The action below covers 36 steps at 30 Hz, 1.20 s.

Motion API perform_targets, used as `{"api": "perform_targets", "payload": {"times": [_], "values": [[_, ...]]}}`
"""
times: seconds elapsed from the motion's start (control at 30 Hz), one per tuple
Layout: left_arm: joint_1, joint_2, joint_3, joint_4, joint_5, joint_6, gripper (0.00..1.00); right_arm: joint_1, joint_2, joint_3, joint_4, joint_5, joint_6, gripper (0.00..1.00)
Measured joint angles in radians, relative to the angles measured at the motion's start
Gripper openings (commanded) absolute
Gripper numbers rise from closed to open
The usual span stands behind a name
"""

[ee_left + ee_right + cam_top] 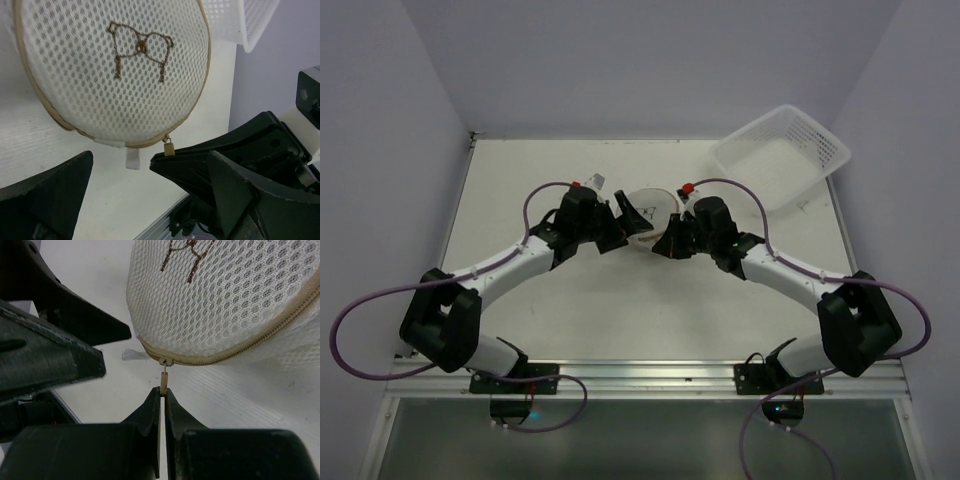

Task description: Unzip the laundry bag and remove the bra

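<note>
On the worktop, seen from above, your laundry bag sits between the two arms, its drawn face showing. The white basket lies well apart at the far right corner. Your left pincer is just beside the bag's left edge. Your right pincer meets its near right edge.

At the left wrist, the bag fills the upper frame, with the bra drawing on its mesh face. The tan zipper rim curves down to the zipper pull, and a white tag hangs just beside it. Your left pincer stands wide apart with nothing between its fingers. The right pincer's black tip touches the pull.

At the right wrist, your right pincer is closed tight, pinching the zipper pull below the slider. The zip teeth running right along the bag are meshed shut. The left pincer is close by on the left.
</note>
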Motion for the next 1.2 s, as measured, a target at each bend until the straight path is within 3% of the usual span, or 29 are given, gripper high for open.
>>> {"api": "perform_targets", "payload": {"times": [0.2,0.33,0.53,0.57,0.67,0.93,1.2], "values": [[-0.078,0.024,-0.021,0.046,-0.093,-0.13,0.9,0.02,0.016,0.01,0.004,0.005,0.011,0.0],[-0.078,0.054,-0.046,0.068,-0.143,-0.185,0.76,0.027,0.017,0.011,0.004,0.007,0.012,0.0],[-0.078,0.085,-0.05,0.088,-0.177,-0.222,0.31,0.034,0.016,0.011,-0.002,0.008,0.006,0.0],[-0.078,0.085,-0.051,0.094,-0.18,-0.224,0.17,0.034,0.014,0.011,-0.005,0.008,0.005,0.0],[-0.078,0.084,-0.056,0.118,-0.187,-0.224,0.0,0.034,0.01,0.011,-0.012,0.01,-0.001,0.0],[-0.043,0.077,-0.08,0.133,-0.135,-0.155,0.0,0.032,-0.048,-0.034,-0.064,0.072,-0.052,0.0],[0.088,0.048,-0.077,0.09,0.043,0.087,0.0,-0.043,-0.109,-0.055,-0.118,0.137,-0.118,0.0]]}}
